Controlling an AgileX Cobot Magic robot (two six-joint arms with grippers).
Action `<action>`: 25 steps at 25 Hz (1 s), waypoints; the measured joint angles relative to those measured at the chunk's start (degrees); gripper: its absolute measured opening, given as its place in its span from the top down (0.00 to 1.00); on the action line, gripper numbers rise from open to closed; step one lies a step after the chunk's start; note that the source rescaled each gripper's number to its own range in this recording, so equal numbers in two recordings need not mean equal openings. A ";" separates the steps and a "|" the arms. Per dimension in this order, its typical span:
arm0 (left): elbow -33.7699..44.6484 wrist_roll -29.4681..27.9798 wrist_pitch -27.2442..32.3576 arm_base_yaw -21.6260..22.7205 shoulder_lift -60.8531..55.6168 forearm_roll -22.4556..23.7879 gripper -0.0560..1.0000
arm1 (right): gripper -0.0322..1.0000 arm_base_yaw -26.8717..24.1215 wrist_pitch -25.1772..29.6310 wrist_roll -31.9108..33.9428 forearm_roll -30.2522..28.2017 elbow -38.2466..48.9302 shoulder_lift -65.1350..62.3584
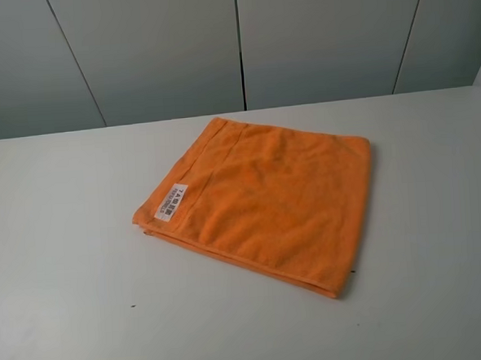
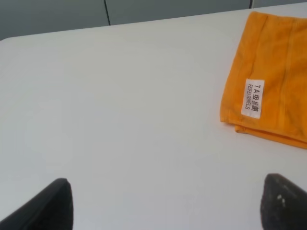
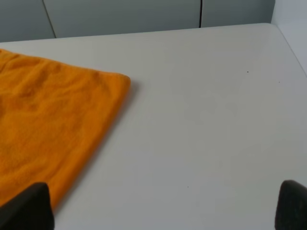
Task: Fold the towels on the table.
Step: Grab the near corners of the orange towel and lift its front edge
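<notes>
A bright orange towel [image 1: 266,199] lies flat on the white table [image 1: 66,264], folded into layers, its white label [image 1: 173,202] at the left edge. Neither arm shows in the exterior high view. In the left wrist view my left gripper [image 2: 165,208] is open, its two dark fingertips [image 2: 50,206] spread wide over bare table, with the towel's label corner [image 2: 268,91] some way off. My right gripper [image 3: 160,208] is also open, one fingertip [image 3: 29,208] in front of the towel's edge [image 3: 53,129], nothing between the jaws.
Grey wall panels [image 1: 240,41] stand behind the table's far edge. A few tiny dark specks [image 1: 134,306] mark the tabletop. White tabletop surrounds the towel on all sides.
</notes>
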 joint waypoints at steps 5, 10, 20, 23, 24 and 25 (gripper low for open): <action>-0.26 8.78 -1.09 -0.72 7.14 -1.66 0.00 | 0.00 0.00 -1.78 -1.36 0.83 -1.04 1.19; -1.83 19.42 -10.54 -1.54 19.12 -4.72 0.00 | 0.00 0.00 -6.44 -15.56 10.15 -2.74 12.54; -4.69 36.92 -33.03 -1.97 43.07 -18.25 0.00 | 0.00 0.00 -26.53 -32.78 32.44 -5.82 35.88; -8.23 42.31 -31.80 -2.78 50.31 -18.64 0.00 | 0.00 0.00 -22.21 -38.69 34.73 -7.40 44.05; -9.83 44.62 -30.84 -3.26 53.03 -18.64 0.00 | 0.00 0.43 -21.05 -40.45 35.49 -7.86 47.05; -11.52 47.25 -29.77 -3.89 55.88 -18.64 0.00 | 0.00 1.17 -20.09 -41.73 35.80 -8.50 50.13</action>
